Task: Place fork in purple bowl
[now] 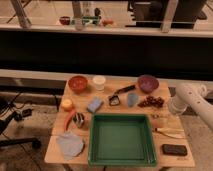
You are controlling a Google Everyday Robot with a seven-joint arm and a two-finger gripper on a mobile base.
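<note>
Because the fork (160, 116) is so thin and lies flat on the table (180, 160) at the right of the frame, just off the upper right corner of the green tray (121, 118), a grasp could slip over it and come up with nothing, or skate it into the grapes (151, 102) just above. The yellow bananas lie near, toward the lower right, and could be taken by mistake. The purple bowl (148, 83) sits at the table's upper right, beyond the grapes, so a low carry might drag them. A fork let go on the rim could tip back out. The gripper (175, 109), at the end of the white arm at the frame's right edge, hangs beside the grapes, fingers spread wide and holding nothing.
</note>
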